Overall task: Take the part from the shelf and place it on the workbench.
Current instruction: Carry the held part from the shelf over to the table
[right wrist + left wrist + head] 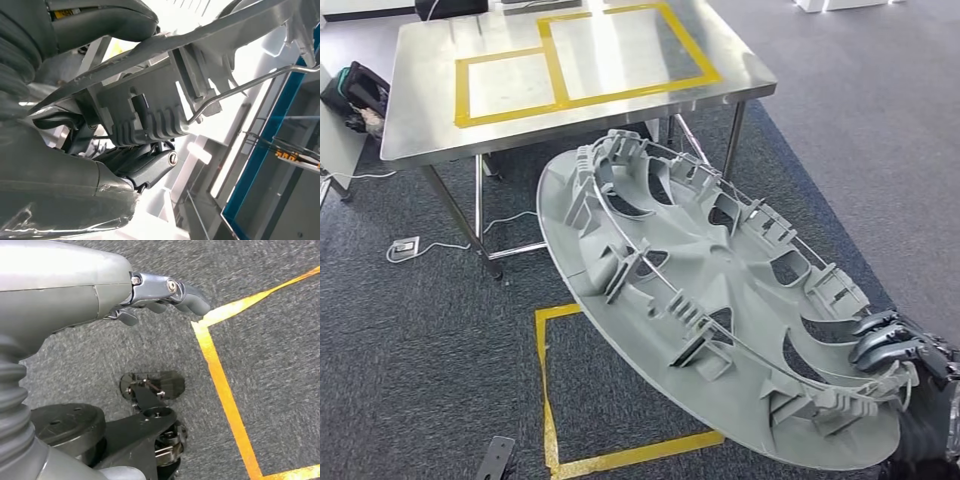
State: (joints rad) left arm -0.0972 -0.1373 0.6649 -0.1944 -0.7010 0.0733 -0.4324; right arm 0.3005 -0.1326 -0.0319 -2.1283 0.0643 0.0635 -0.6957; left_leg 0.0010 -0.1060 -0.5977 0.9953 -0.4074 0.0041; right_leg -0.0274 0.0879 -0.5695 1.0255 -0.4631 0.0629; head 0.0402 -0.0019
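Ahead of you stands the steel workbench point(426, 110), its top marked with yellow tape rectangles point(560, 62). Between you and it hangs the task's part, a large grey wheel cover point(682, 300), ribbed back side up and tilted, its far rim near the bench's front edge but not over it. Below it, on the carpet, a yellow taped square point(546, 400) marks the floor.

Your right hand point(897, 345) grasps the cover at its near rim, dark fingers curled over the clips there. That is one grip at the edge of a wide disc, so I judge the main risk to be the cover swinging or twisting out of the fingers as you walk. A second risk is the low far rim striking the bench edge or a leg point(733, 140) if you do not lift before closing in. The thin wire ring point(660, 275) around the clips could also snag.

Your right wrist view adds what the head view cannot: the fingers point(147, 167) press under a ribbed clip block point(151, 117), with the thumb on the rim's other face.

Your left hand point(158, 295) shows in the left wrist view, hanging over the carpet beside the tape, released and holding nothing.
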